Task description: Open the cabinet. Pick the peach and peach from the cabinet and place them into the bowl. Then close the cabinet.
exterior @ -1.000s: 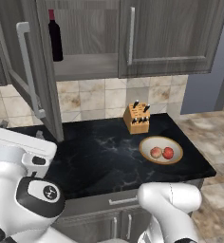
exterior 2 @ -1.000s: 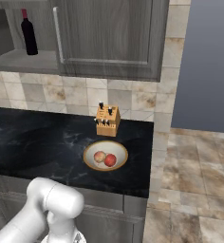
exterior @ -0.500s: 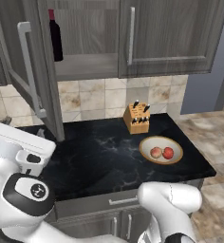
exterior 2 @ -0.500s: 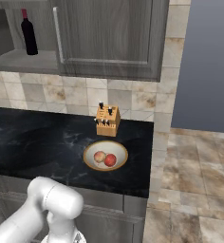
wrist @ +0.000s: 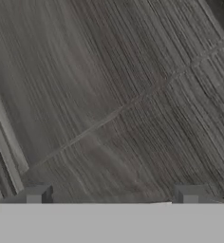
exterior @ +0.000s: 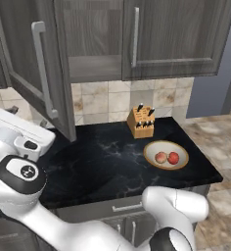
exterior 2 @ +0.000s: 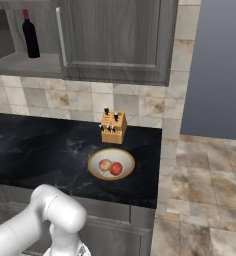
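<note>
The cabinet [exterior: 176,34] has its right door shut and its left door [exterior: 24,59] swung out, the long silver handle [exterior: 41,68] facing me. The bowl [exterior: 182,153] sits on the black counter with the paler peach [exterior: 160,157] and the red peach [exterior: 173,158] inside it; from the right side they are the bowl [exterior 2: 95,167], pale peach [exterior 2: 105,164] and red peach [exterior 2: 116,169]. My gripper [wrist: 113,195] is open, close against a wood-grain door panel [wrist: 114,95], with nothing between its fingers.
A wooden knife block [exterior: 142,121] stands behind the bowl by the tiled wall. A dark wine bottle [exterior 2: 30,32] rests on the open cabinet's shelf. The counter [exterior: 103,157] ends just right of the bowl, with tiled floor beyond.
The open left door has swung to the right, toward shut, and now covers the bottle in the left base view. My arm has shifted with it. Bowl and peaches have not moved.
</note>
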You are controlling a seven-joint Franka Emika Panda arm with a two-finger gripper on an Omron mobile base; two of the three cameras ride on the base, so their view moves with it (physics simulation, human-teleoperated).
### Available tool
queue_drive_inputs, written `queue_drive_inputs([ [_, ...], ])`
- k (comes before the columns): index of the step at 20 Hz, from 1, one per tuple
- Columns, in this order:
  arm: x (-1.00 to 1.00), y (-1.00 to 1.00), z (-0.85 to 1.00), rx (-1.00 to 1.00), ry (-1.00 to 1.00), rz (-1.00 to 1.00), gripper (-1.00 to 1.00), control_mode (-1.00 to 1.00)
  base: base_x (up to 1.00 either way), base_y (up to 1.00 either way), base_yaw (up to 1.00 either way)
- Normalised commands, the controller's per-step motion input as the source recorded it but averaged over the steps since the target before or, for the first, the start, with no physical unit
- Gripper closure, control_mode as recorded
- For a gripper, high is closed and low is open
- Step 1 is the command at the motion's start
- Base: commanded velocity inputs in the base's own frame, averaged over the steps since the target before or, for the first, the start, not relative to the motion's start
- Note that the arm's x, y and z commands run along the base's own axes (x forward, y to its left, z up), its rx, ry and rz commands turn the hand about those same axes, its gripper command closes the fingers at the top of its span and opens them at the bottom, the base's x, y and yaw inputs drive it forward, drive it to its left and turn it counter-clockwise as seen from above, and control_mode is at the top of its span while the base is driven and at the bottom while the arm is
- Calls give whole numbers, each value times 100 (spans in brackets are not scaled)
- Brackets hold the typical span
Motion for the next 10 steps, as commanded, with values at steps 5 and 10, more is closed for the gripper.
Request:
queue_drive_inputs([
  [5,31,-1,0,0,1,-13,-100,-100,0,0,0],
  [10,19,-11,0,0,4,-14,-100,-100,0,0,0],
])
